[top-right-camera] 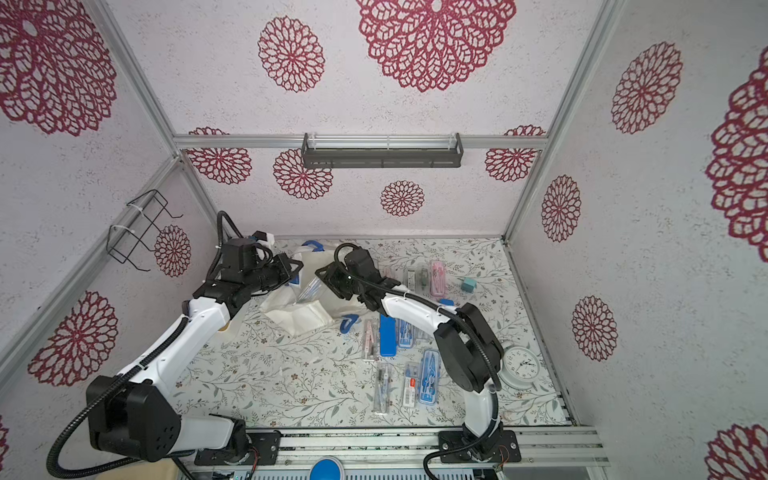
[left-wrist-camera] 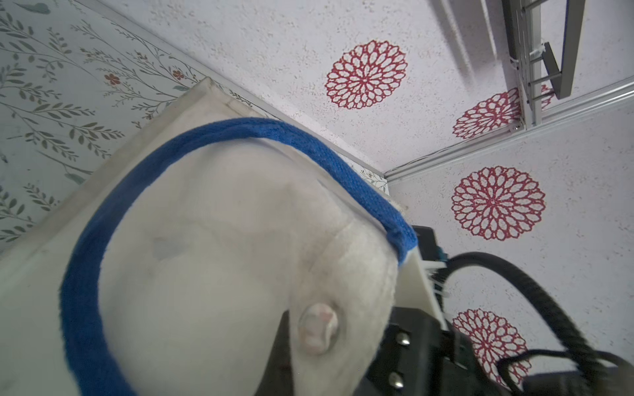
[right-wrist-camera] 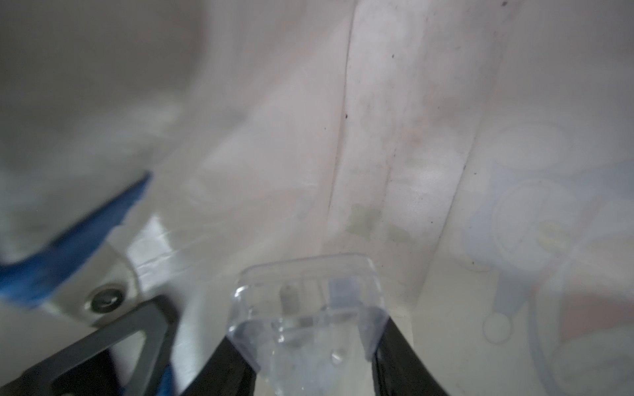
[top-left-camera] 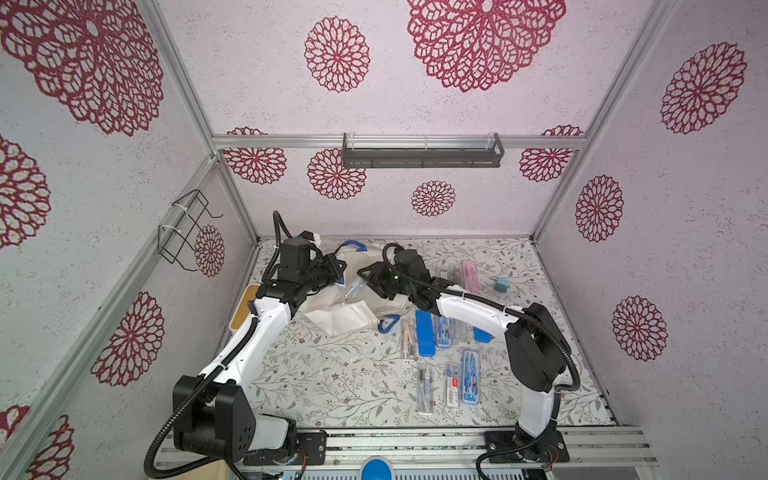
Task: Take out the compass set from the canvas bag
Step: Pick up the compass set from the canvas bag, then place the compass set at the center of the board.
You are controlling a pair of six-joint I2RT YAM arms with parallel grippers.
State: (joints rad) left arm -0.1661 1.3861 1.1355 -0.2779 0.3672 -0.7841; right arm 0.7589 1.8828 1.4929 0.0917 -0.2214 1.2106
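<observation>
In both top views the canvas bag (top-left-camera: 353, 318) lies crumpled on the flowered table (top-left-camera: 324, 382) between flower-printed walls (top-left-camera: 457, 199), with the left gripper (top-left-camera: 337, 269) pinched on its rim. 
Left wrist view: the bag's cloth and its blue handle (left-wrist-camera: 240, 128) hide the fingers. 
Right wrist view: the right gripper (right-wrist-camera: 305, 346) clamps the clear compass set (right-wrist-camera: 308, 291) at the bag's mouth.

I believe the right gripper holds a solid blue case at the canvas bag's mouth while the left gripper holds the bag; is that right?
Not quite: the case in the right gripper is clear plastic, not solid blue, as the right wrist view shows. The left gripper does hold the canvas bag.
</observation>
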